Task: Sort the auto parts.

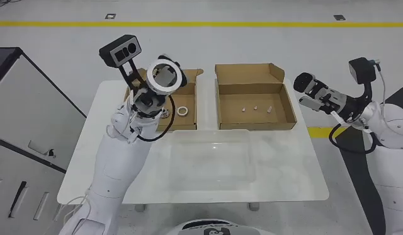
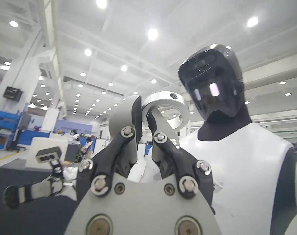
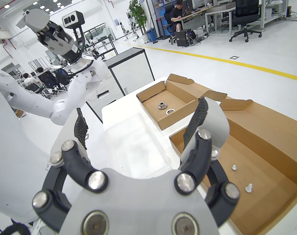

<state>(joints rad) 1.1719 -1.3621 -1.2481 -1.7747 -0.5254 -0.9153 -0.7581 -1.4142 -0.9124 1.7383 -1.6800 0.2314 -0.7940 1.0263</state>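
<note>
The white table (image 1: 296, 166) bears a shallow, glossy clear tray (image 1: 208, 162) and two open cardboard boxes. The right gripper (image 3: 141, 121) hangs near the right box (image 1: 252, 118), jaws apart. The left gripper (image 2: 143, 111) is clamped on one wall of a smooth metal ring (image 2: 160, 99), high above the left box (image 1: 187, 99). Pinched so thinly, the slick ring could twist or slip and fall hard outside its box. A flanged hub (image 3: 161, 105) and flat washer (image 1: 182, 111) lie left, small bolts (image 1: 255, 108) right

Your white table (image 1: 283, 178), with a left cardboard box (image 1: 187, 96), a right cardboard box (image 1: 252, 118) and, nearer, a clear tray (image 1: 208, 166).
</note>
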